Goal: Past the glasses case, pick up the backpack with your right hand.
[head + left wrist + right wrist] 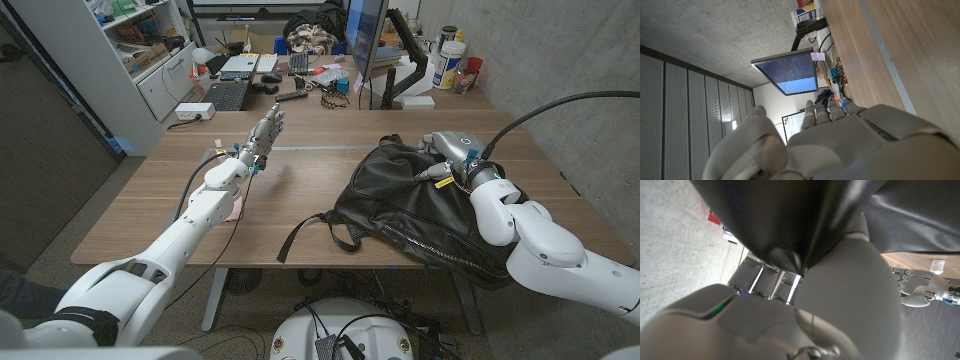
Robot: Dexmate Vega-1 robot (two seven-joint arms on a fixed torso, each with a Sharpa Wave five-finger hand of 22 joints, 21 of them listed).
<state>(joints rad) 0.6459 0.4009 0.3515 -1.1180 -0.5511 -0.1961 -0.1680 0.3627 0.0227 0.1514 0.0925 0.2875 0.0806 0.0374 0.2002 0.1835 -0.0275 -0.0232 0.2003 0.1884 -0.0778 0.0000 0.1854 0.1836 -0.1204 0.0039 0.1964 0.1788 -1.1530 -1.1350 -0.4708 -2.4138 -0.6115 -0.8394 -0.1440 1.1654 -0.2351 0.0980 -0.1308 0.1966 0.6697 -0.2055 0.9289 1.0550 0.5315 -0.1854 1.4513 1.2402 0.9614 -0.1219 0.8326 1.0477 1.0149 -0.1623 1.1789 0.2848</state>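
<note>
- Backpack (425, 215): black, lying on table's right half, long axis running 11 to 5 o'clock.
- My right hand (452, 148): at backpack's top edge, 1 o'clock of its middle; fingers wrapped into black fabric (785, 225), gripping.
- My left hand (262, 137): fingers apart, holding nothing, well apart at backpack's 10 o'clock; right hand nearer.

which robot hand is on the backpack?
The right robot hand: it grips the top of the black backpack at the table's right side. The left robot hand is held above bare wood, apart from the backpack.
</note>
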